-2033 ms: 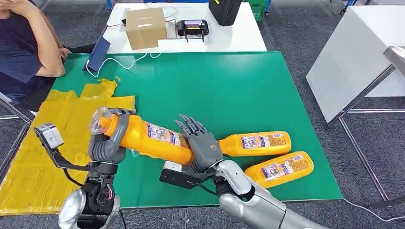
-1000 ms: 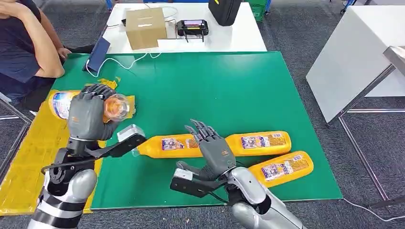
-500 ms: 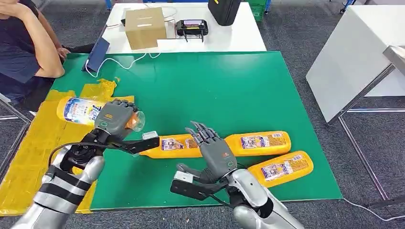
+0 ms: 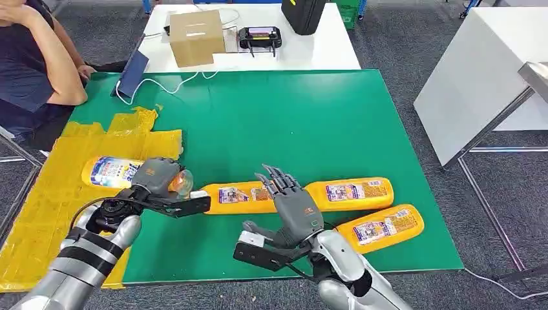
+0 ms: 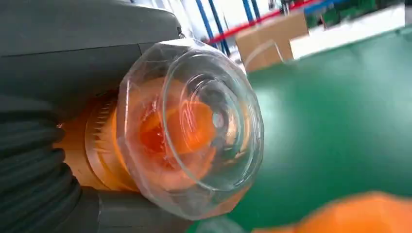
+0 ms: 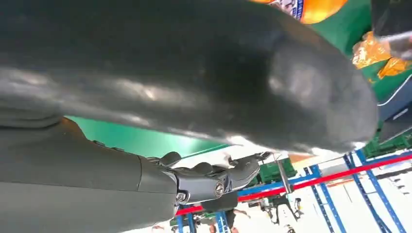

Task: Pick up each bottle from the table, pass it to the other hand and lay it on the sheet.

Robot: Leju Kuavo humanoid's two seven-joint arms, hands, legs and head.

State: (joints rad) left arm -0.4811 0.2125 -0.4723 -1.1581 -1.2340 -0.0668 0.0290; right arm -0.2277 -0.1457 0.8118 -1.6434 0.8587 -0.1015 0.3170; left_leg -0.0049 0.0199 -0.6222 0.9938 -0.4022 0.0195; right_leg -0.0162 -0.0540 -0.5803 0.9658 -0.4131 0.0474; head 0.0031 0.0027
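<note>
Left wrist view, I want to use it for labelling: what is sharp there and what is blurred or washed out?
Left wrist view: the bottle with its clear cap in the left robot hand is sharp; the orange shape at the edge is blurred; the background past the green table is soft and overexposed.

Setting: robot test lab or workshop, indoor.
Floor: grey carpet tiles (image 4: 400,51) throughout.
Work surface: large flat table with a green top (image 4: 291,116), part covered by a crinkled yellow plastic sheet (image 4: 45,213).
Adjoining: white rectangular table (image 4: 310,48) bearing a plain brown cardboard box (image 4: 197,37), a black handheld controller with a screen (image 4: 260,37) and a black case (image 4: 304,14); white cables (image 4: 161,81) trail onto the green top.
Further furniture: white panel table on metal legs (image 4: 478,77).
Background, wrist views: blue metal racking with a red rail (image 6: 350,170).
Attendance: seated person in a dark top (image 4: 29,64) at the table's edge.
</note>
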